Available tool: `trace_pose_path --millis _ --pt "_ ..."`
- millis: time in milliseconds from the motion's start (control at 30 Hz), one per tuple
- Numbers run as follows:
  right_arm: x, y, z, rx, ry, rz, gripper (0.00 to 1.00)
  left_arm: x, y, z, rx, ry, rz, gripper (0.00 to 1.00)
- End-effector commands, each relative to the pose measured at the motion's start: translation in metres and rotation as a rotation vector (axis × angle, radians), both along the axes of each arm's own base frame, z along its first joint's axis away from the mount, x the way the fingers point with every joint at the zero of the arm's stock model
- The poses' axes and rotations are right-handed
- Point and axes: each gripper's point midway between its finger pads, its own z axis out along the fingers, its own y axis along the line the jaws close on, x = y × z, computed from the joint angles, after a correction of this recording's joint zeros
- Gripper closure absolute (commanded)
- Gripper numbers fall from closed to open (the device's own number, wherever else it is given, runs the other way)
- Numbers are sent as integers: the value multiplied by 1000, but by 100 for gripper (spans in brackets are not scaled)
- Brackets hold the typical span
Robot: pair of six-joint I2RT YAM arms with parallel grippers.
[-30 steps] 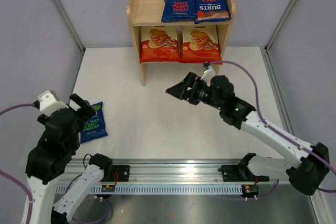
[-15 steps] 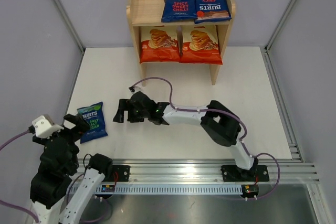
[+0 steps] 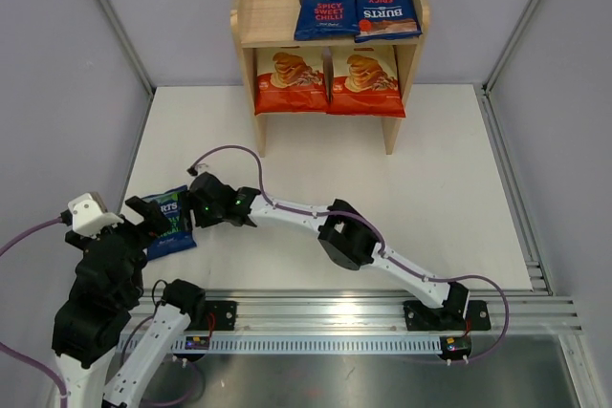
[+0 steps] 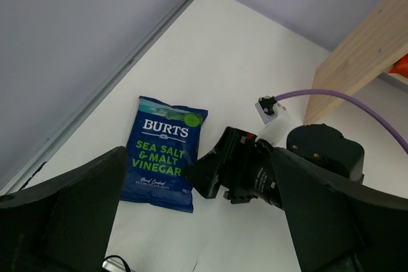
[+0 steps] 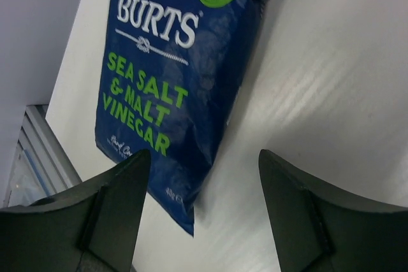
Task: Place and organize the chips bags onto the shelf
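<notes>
**At the table's left side: right gripper poised at the last bag**

Near the left wall, the Sea Salt & Malt Vinegar bag (image 3: 170, 222) lies flat on the table (image 3: 402, 169), label up, well apart from the shelf (image 3: 258, 7). I have the right arm stretched low across the table, with the right gripper (image 3: 189, 209) at the bag's right edge. From its wrist camera I see both fingers apart, the jaws moderately wide, with the bag's lower corner in the gap between them. I cannot tell whether either finger touches the foil. Nothing is gripped.

My left gripper (image 3: 148, 222) hangs above the near left of the table, its jaws spread fully and holding nothing. Its camera looks down on the bag and on the right gripper just beside it.

On the shelf's top tier, two dark blue Spicy Sweet Chilli bags (image 3: 325, 7) lie side by side toward the right. The right one is turned upside down, and the left part of the tier is bare wood. Below, two cassava chips bags (image 3: 290, 81) stand side by side, filling the lower tier's front.
</notes>
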Motion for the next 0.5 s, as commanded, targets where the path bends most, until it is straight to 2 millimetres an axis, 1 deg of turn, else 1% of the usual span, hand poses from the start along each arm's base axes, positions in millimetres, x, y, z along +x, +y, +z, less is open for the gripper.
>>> trace_pose_path --millis 0,33,67,100,133,167,200,233,333,367,400,433,467 --pt "0 -1 -16 -68 -29 29 24 4 -10 8 18 5 -67 1" --pt "0 -1 -27 -87 -37 32 24 4 -11 8 16 4 -77 1" --pt "2 -5 -35 -115 -39 20 29 4 -12 8 16 6 -84 1" --pt "6 -3 -32 -116 -55 13 39 4 -13 8 16 6 -90 1" --pt "9 -6 -38 -150 -93 7 44 4 -15 8 14 7 -104 1" --pt "14 -10 -40 -170 -114 -11 43 4 -17 9 12 9 -111 1" --pt "14 -10 -38 -176 -126 -4 41 3 -18 12 9 3 -120 1" --pt "15 -12 -42 -187 -125 -2 41 4 -23 13 3 4 -147 1" --pt "5 -9 -45 -170 -88 61 38 4 -31 20 -10 -2 -193 1" --pt "-1 -9 -46 -170 -73 98 37 5 -33 21 -12 -1 -202 1" --pt "-3 -9 -47 -166 -61 113 33 5 -34 23 -11 -1 -212 1" --pt "-3 -10 -43 -152 -45 128 33 7 -37 23 -11 2 -226 1" --pt "-9 -8 -40 -123 -10 172 33 8 -38 25 -14 -4 -230 1"
